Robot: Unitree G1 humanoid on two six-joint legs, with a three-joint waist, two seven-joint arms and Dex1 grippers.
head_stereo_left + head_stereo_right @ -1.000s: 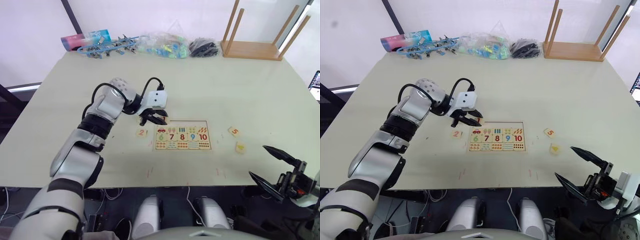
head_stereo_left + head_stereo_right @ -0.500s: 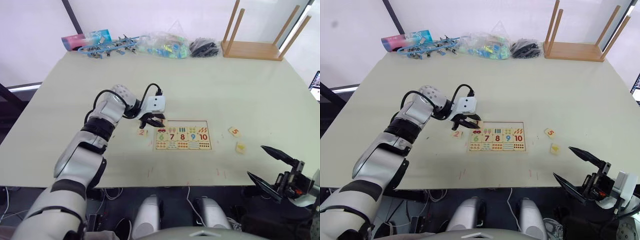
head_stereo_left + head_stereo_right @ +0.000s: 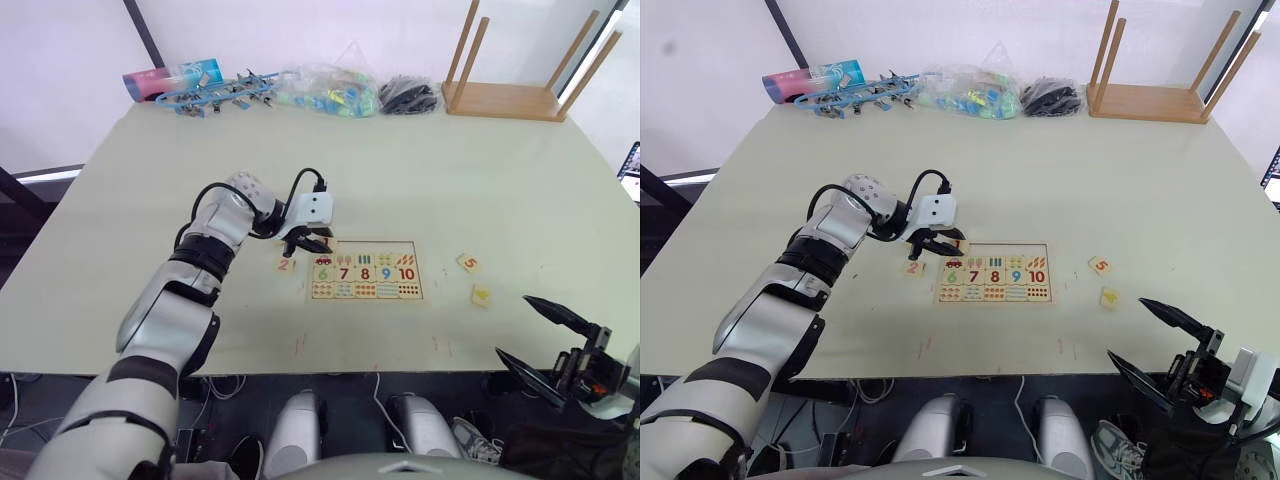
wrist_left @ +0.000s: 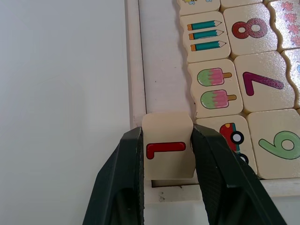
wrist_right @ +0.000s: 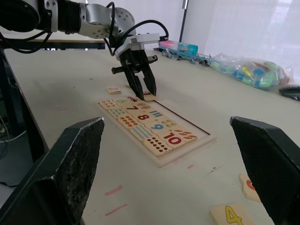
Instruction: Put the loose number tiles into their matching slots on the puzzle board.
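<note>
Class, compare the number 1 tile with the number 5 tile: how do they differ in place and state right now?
The 1 tile is clamped between the left gripper fingers at the puzzle board corner; the 5 tile lies free on the table, right of the board. The 1 is red, the 5 orange-red. Both are pale square tiles.

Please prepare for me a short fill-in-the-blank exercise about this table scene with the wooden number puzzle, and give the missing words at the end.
1. The left gripper holds the small pale-wood tile printed with a red digit ____ between its black fingers.
2. That tile is at the corner of the flat light-wood puzzle board, beside the tile with a picture of a red ____.
3. The loose pale-wood tile with a red 2 lies on the table, on the robot's ____ side of the board.
4. The fingers of the right gripper are ____.

Missing words: 1; car; left; open
</note>
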